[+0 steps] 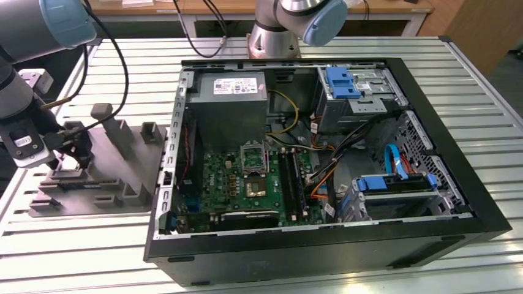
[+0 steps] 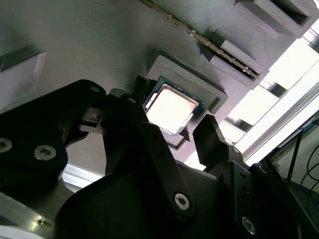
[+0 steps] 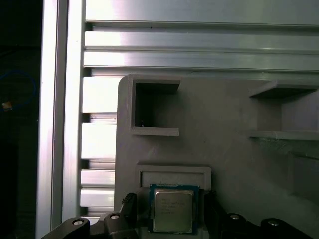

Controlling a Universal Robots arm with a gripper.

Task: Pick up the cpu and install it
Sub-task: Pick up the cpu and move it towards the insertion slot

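Now cpu [image 3: 172, 211] flat in recess of grey holder [image 3: 224, 99], metal top upward, jaws apart either side.

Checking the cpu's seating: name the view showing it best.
First wrist view: the cpu lies square-on, whole, in its grey pocket. The second wrist view shows it slanted, glaring, overlapped by a finger. In the exterior view the gripper stands over it.

- Arm [image 1: 21, 79] enters at the exterior view's left and drops steeply from its upper joint.
- Wrist [image 1: 24, 144] is low, with the hand [image 1: 68, 160] pointing straight down.
- In both wrist views the dark fingers [image 2: 207, 137] are spread apart, gripping nothing.
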